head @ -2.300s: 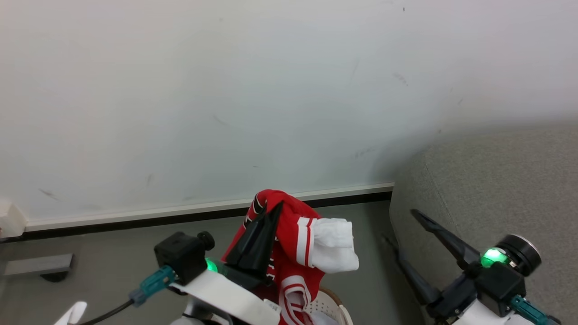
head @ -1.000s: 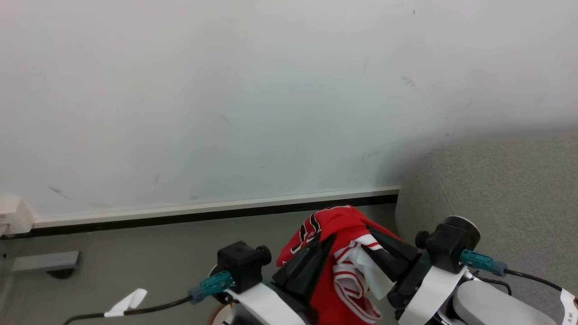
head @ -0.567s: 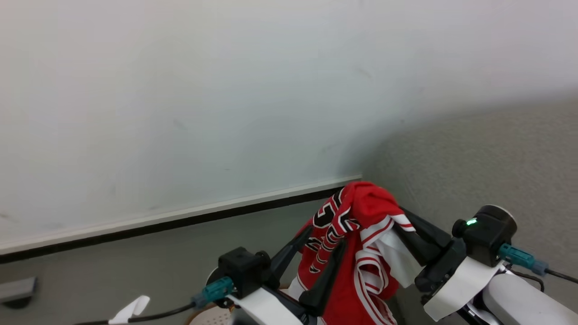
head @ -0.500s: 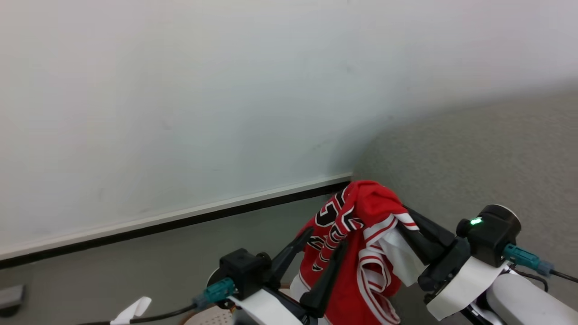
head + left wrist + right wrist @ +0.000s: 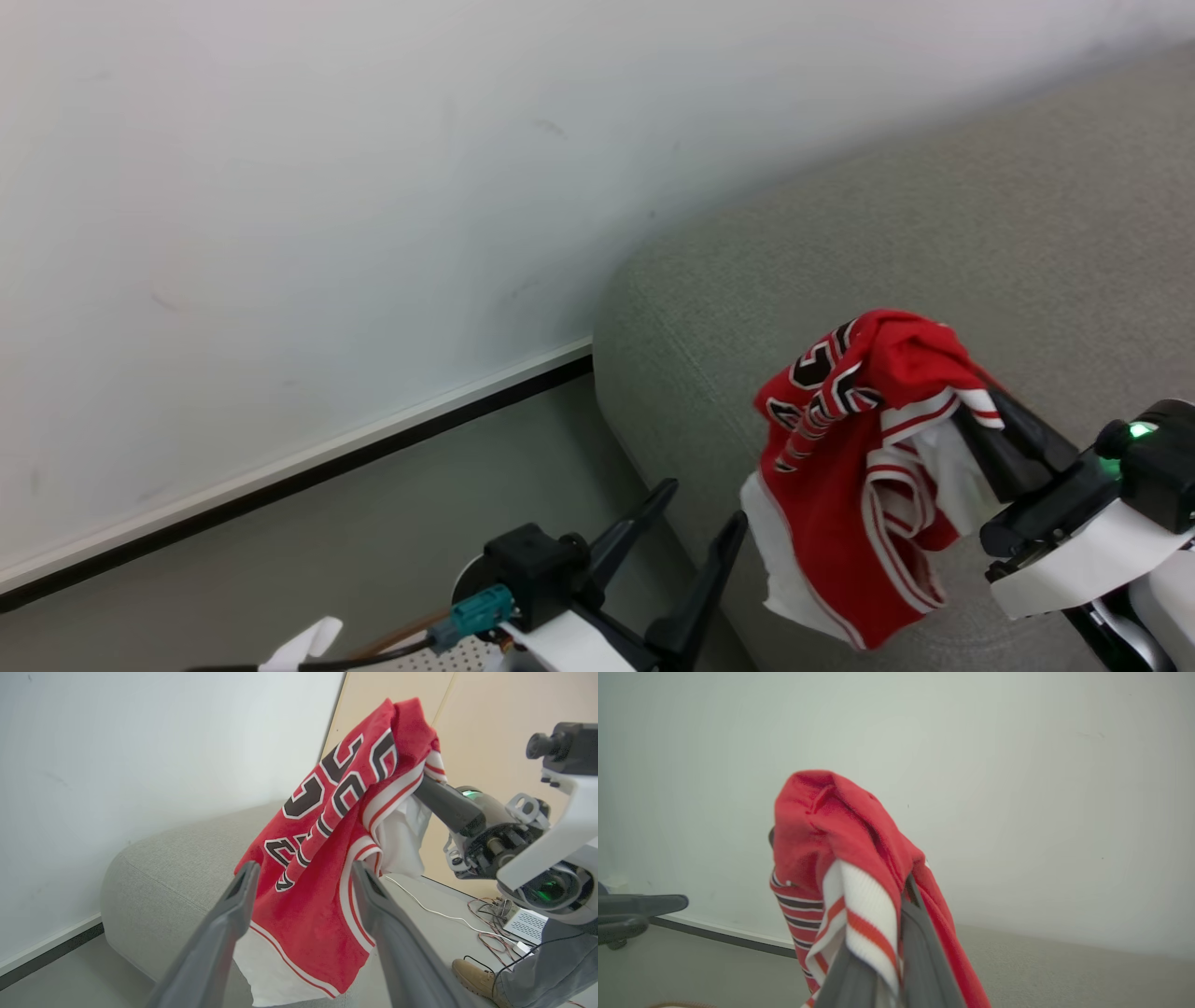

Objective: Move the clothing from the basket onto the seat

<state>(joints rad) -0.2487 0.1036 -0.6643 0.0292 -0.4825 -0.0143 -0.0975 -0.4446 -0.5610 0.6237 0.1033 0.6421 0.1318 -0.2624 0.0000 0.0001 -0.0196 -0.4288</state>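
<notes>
The red clothing with white trim and black-and-white numbers hangs from my right gripper, which is shut on its top fold. In the head view it hangs in front of the left end of the grey seat. My left gripper stands open below and left of it, apart from the cloth. In the left wrist view the clothing hangs just beyond my open left gripper. The right wrist view has the clothing draped over my right gripper. A sliver of the white basket sits at the bottom edge.
A white wall with a dark baseboard runs behind the grey floor. The left wrist view has a person's shoe and loose cables on the floor past the seat.
My left gripper has opened and let go of the clothing. The right gripper has taken it over and carried it to the right, level with the seat. The head view has turned right.
</notes>
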